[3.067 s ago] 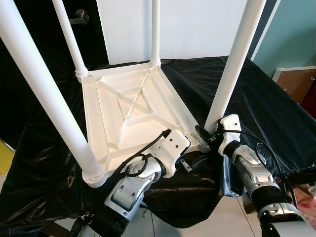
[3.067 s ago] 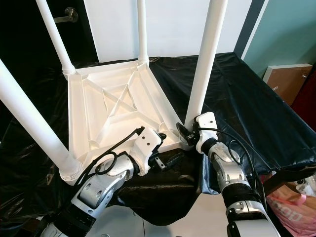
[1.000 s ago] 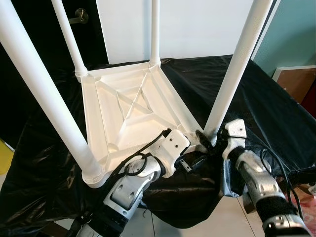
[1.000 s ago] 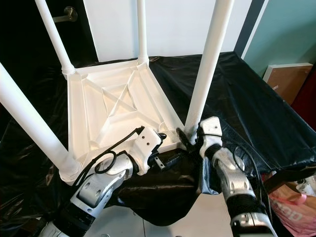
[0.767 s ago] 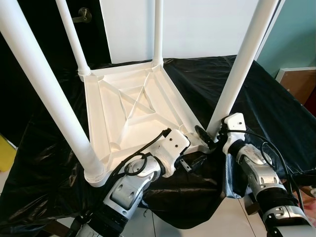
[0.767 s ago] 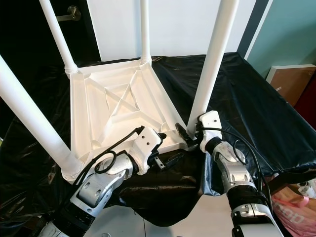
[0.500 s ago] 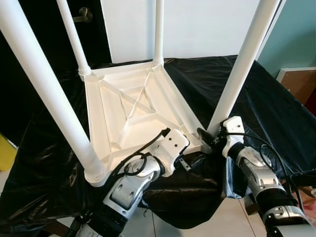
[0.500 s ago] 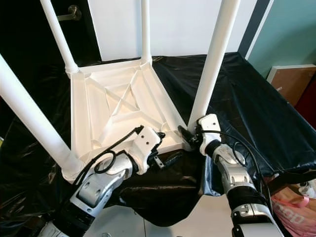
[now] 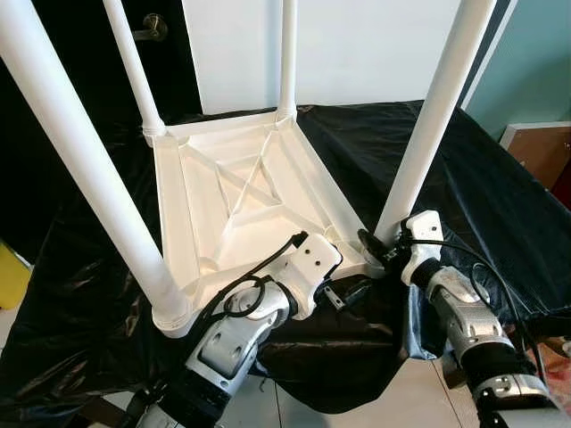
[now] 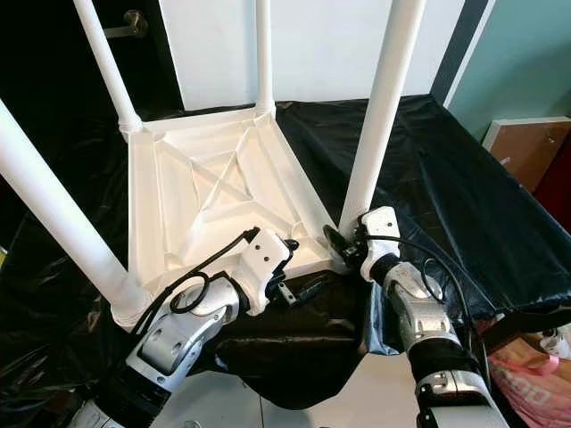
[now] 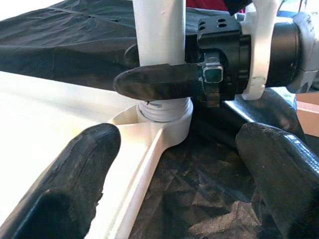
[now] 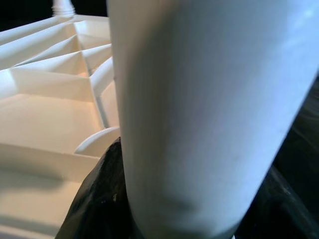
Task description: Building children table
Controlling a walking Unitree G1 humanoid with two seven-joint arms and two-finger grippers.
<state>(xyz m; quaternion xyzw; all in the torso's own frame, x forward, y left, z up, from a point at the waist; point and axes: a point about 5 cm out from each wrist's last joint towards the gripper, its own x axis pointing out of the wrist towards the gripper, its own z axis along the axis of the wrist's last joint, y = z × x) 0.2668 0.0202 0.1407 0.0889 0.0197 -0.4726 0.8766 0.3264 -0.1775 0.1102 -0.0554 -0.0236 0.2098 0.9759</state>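
I see the white children's table [image 9: 241,205] lying upside down on the bench [image 9: 500,187], which is draped in a black plastic sheet [image 9: 80,294]. Its ribbed underside faces up and all four white legs stand upward from the corners.

On the near left, one thick leg [image 9: 89,169] rises from its corner socket close to me. Further back on the left is a thinner-looking far leg [image 9: 132,67], and a third leg [image 9: 286,53] stands at the far corner near the white wall [image 9: 357,45].

My left pincer [image 9: 348,292] sits at the near edge of the table top, just below the near right corner. In the left wrist view its two black fingers [image 11: 75,184] are spread wide apart, one over the white rim and the other over the black sheet, gripping nothing.

To the right, the fourth leg [image 10: 382,107] stands in the near right corner socket [image 11: 164,117]. My right pincer [image 10: 343,242] is at the base of that leg, its fingers [image 11: 159,82] set on either side of it and pressed against it, just above the socket collar. In the right wrist view the leg fills most of the frame between the dark fingertips.

At the far right, past the bench, there is a teal wall [image 9: 535,62] and a brown board [image 9: 540,152].
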